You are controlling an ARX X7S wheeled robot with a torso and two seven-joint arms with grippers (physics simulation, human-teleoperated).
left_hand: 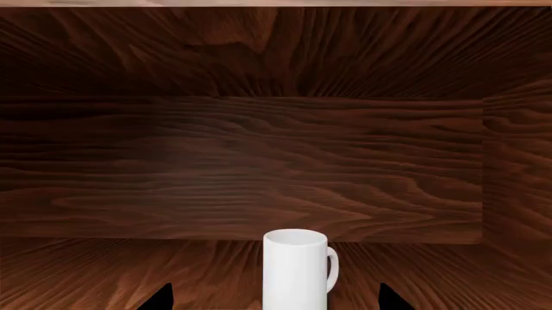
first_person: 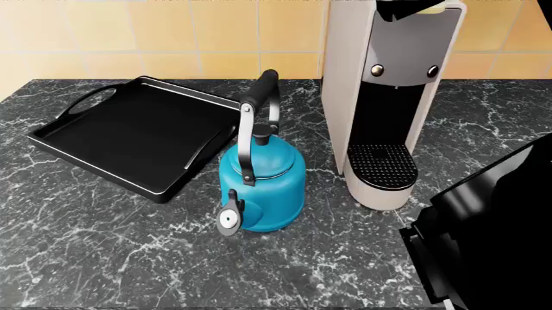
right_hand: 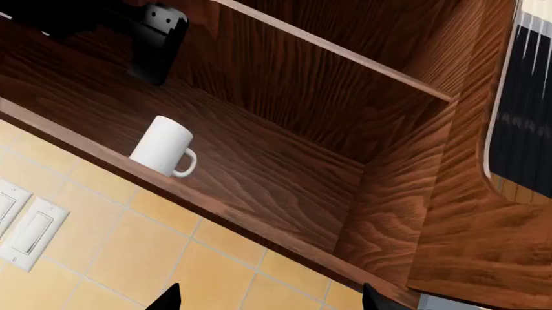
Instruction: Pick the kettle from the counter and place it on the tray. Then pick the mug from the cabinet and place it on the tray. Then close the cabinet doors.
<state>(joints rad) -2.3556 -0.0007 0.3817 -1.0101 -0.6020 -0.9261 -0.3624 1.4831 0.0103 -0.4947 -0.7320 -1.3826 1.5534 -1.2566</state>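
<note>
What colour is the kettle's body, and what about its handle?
The kettle has a bright blue body and a black arched handle, clearest in the head view.

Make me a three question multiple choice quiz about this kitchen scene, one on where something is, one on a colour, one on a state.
1. Where does the kettle stand?
A. On the tray
B. On the counter, between the tray and the coffee machine
C. Inside the cabinet

2. What colour is the mug?
A. White
B. Blue
C. Black

3. What is the state of the tray?
A. It holds the kettle
B. It holds the mug
C. It holds neither the kettle nor the mug

Answers:
1. B: the head view shows the kettle on the dark marble counter, with the tray on one side and the coffee machine on the other.
2. A: both wrist views show a plain white mug on the brown wooden cabinet shelf.
3. C: the tray's black floor is bare in the head view.
</note>
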